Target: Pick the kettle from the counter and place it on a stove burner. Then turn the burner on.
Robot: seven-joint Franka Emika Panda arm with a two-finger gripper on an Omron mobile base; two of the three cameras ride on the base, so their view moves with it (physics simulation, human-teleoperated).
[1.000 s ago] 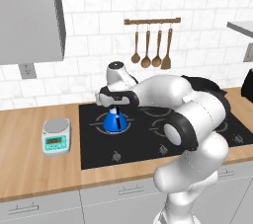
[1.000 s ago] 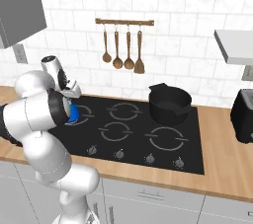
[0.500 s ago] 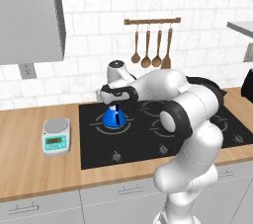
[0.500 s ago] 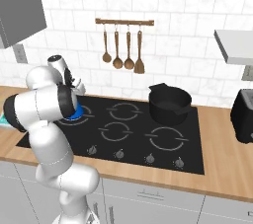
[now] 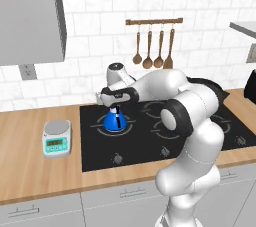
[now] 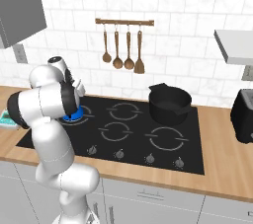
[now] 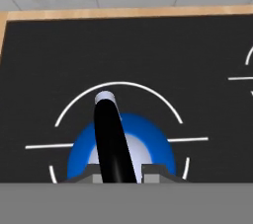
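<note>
Black cooktop glass (image 7: 44,50) below: kettle (image 7: 121,152) directly beneath gripper (image 7: 121,172), clenched on its arched handle (image 7: 111,139) running straight ahead, base inside burner ring (image 7: 74,100).

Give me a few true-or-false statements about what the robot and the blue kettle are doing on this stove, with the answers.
1. The kettle is over a burner ring on the black cooktop. True.
2. The claw is shut on the kettle's black handle. True.
3. The black pot sits on the wooden counter. False: it sits on the cooktop, at the back right.
4. Four wooden utensils hang on a wall rail. True.
5. The small scale stands on the cooktop. False: it stands on the counter, left of the cooktop.
</note>
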